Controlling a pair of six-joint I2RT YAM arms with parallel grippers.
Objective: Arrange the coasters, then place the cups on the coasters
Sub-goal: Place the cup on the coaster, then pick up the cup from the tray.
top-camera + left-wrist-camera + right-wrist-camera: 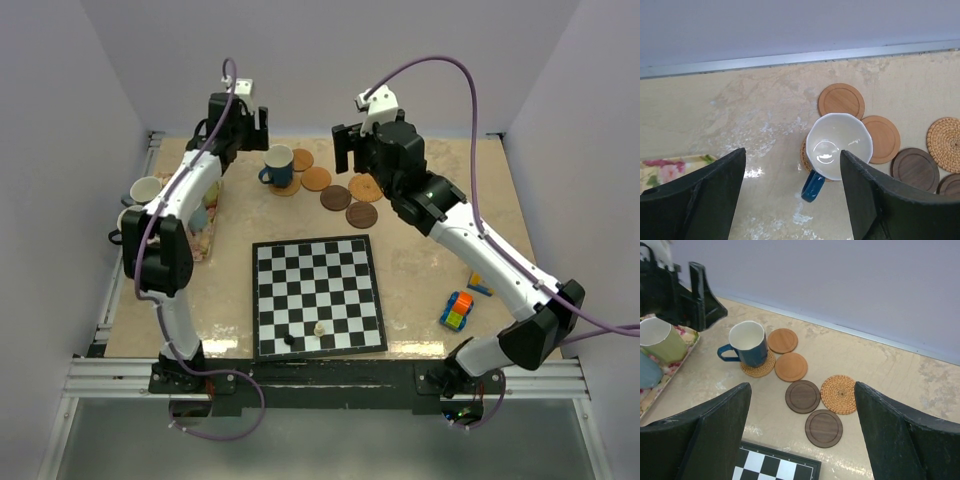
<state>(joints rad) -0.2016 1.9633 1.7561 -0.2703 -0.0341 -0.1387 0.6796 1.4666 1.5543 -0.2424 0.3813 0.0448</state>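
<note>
Blue cup upright on a woven coaster near the table's far edge, left of centre, handle toward the left edge. Left pincer spread, hanging above the cup and to its far-left, touching nothing. Right pincer spread too, empty, over the five bare coasters fanning right of the cup. Green cup and light blue cup sit on the mat at the left edge, nearer than the left pincer and well apart from the right. Judgement: left arm is closer for the next cup; the tan coaster just beside the blue cup is the nearest free spot.
</note>
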